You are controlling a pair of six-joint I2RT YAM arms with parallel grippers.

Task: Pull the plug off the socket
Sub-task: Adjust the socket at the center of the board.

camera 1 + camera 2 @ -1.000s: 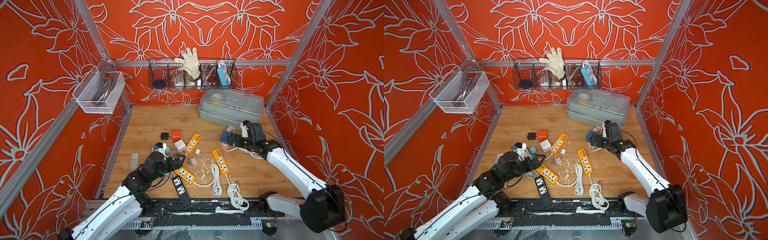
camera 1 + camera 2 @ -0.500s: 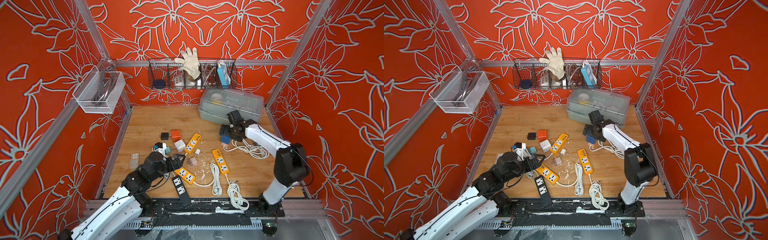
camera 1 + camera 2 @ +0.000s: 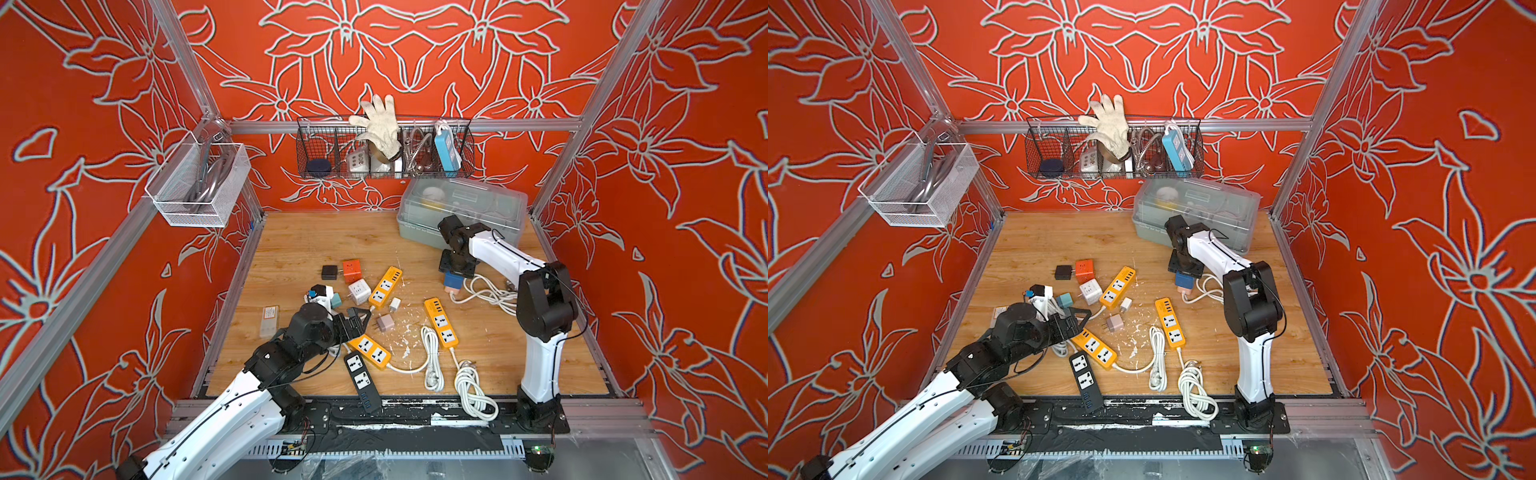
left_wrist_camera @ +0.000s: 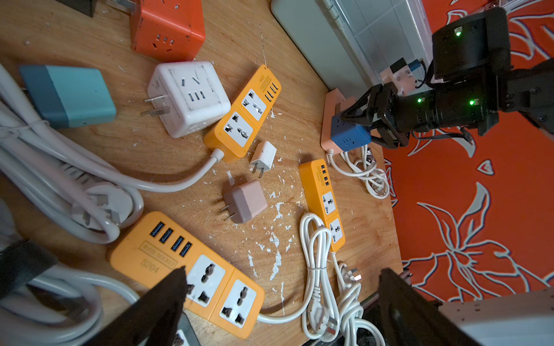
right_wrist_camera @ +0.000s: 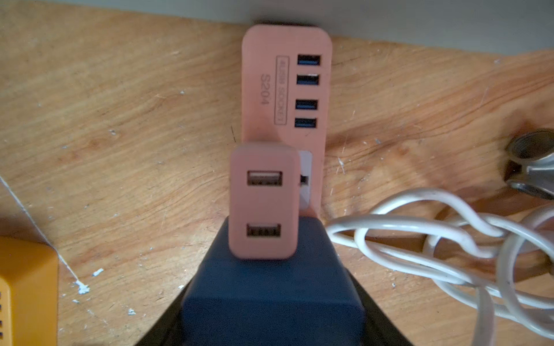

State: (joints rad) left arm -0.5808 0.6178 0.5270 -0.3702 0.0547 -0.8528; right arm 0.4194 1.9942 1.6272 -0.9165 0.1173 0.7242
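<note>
Right of centre in both top views, the right gripper (image 3: 454,274) points down, its jaws pressed against two sides of the dark-blue cube plug (image 3: 453,284) (which sits on the salmon-pink plastic power strip (image 5: 284,75)). Lower left, the left gripper (image 3: 359,319) hangs wide open and holds nothing, above an orange power strip (image 3: 370,350).

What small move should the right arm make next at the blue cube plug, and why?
Probably close the right end effector fully on the blue cube plug: its fingers flank the cube, which sits plugged into the pink power strip; whether they press it firmly, I cannot tell.
</note>
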